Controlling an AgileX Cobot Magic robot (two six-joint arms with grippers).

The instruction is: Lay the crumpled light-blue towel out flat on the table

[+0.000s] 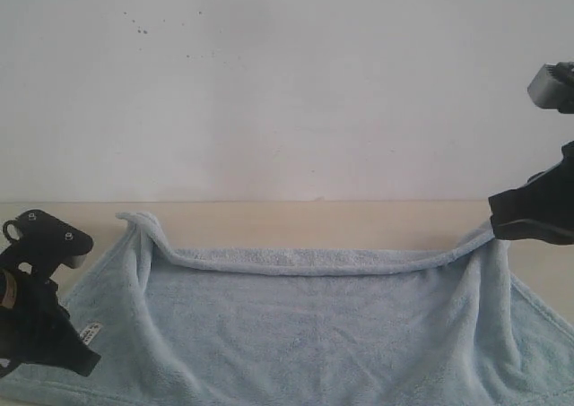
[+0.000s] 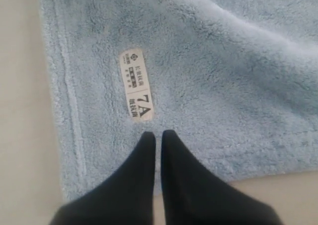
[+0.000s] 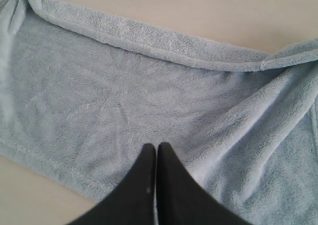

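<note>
Cloth nearly flat: a light-blue towel (image 1: 314,334) lies opened out across the beige table (image 1: 305,213), in front of a white, faintly speckled wall (image 1: 287,83). The towel covers most of the near tabletop in the exterior view and runs out of sight at the lower edge. A strip of bare table shows beyond it.

Its far edge is turned back on itself in a long rolled fold (image 1: 296,263) that runs from side to side. The fold rises to a small peak at each far corner. Creases fan down from both peaks into the otherwise smooth pile.

The left gripper (image 2: 158,134) stands over the near-left part of the towel with its black fingers pressed together and nothing between them. Its tips are just beside a small white printed label (image 2: 135,83), close to the stitched hem (image 2: 69,101) and the corner. Whether the tips touch the cloth cannot be told.

The right gripper (image 3: 156,146) is likewise closed, finger against finger, and no cloth is seen clamped in it. From the exterior camera it sits at the right edge, right next to the raised right corner. Contact with that corner cannot be judged. Its wrist camera looks down past the closed tips onto the middle of the towel and the rolled fold beyond.
</note>
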